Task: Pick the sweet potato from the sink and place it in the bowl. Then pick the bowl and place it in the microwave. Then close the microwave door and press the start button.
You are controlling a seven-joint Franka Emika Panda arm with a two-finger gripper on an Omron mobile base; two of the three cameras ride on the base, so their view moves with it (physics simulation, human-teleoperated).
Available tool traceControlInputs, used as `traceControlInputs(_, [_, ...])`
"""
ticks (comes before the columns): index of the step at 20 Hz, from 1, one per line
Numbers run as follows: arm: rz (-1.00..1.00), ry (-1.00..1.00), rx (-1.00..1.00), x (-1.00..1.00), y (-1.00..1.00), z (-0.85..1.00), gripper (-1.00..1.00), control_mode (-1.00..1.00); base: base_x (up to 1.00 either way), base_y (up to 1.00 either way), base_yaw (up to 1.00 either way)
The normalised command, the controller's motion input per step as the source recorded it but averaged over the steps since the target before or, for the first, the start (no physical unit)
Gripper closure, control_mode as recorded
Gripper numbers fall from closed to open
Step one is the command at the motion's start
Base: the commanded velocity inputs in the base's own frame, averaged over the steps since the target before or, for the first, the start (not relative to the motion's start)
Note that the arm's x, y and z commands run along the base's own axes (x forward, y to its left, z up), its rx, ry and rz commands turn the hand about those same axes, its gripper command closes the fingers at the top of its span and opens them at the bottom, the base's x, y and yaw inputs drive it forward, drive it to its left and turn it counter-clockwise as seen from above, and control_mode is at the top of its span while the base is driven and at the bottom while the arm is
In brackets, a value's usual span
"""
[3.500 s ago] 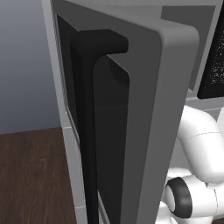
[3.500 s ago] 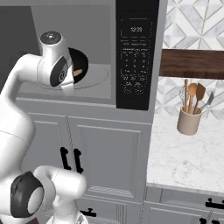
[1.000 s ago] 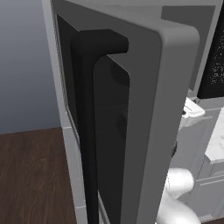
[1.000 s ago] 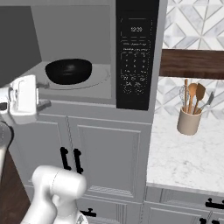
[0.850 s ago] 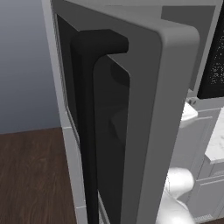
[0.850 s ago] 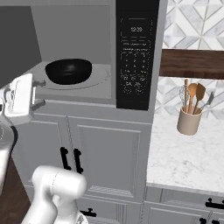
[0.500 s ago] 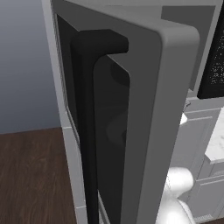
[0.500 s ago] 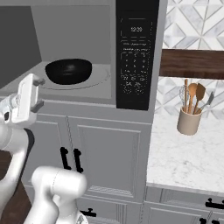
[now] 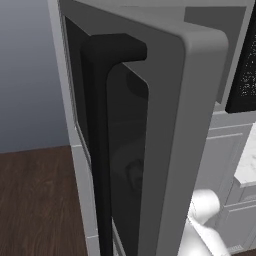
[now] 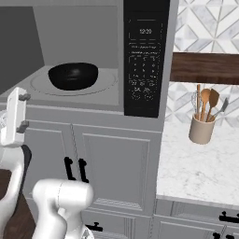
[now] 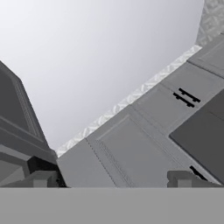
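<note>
- My two-finger gripper (image 11: 113,178) has its jaws spread wide with nothing between them; in the hand view the two small dark fingertips (image 11: 43,178) stand far apart at the bottom edge.
- Past those tips I see grey panelled cabinet doors (image 11: 131,148) with short black handles, a patterned strip along their edge, and a plain pale wall beyond.
- In the right base view the white hand (image 10: 14,116) sits at the far left, below and in front of the microwave's opening, clear of everything inside it.
- The round, wide, glossy black bowl (image 10: 73,75) rests on the pale turntable inside the large built-in grey microwave (image 10: 112,56), in the middle of the cavity.
- I cannot tell from here whether the small orange-tan sweet potato lies in the bowl; its inside shows only dark.
- The black speckled control panel (image 10: 145,60) stands at the right of the cavity, display lit, keypad below.
- The wide grey-framed microwave door (image 9: 170,150) stands swung open, close before the left base camera, its dark glass window and long vertical black bar handle (image 9: 102,145) facing me.
- Right of the microwave, on a white marble counter (image 10: 200,163), a beige crock of wooden utensils (image 10: 202,123) stands beneath a dark wooden shelf (image 10: 205,67).
- Dark wooden floor (image 9: 35,200) shows beyond the door.
</note>
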Motion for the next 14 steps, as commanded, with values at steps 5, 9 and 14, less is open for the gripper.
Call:
traceControlInputs(5, [-0.07, 0.00, -0.04, -0.10, 0.22, -0.52, -1.00, -1.00, 0.00, 0.00, 0.00])
traceControlInputs(9, [-0.05, 0.00, -0.08, -0.07, 0.37, -0.44, -1.00, -1.00, 0.00, 0.00, 0.00])
traceControlInputs(14, [0.00, 0.01, -0.05, -0.01, 0.64, -0.37, -1.00, -1.00, 0.00, 0.00, 0.00])
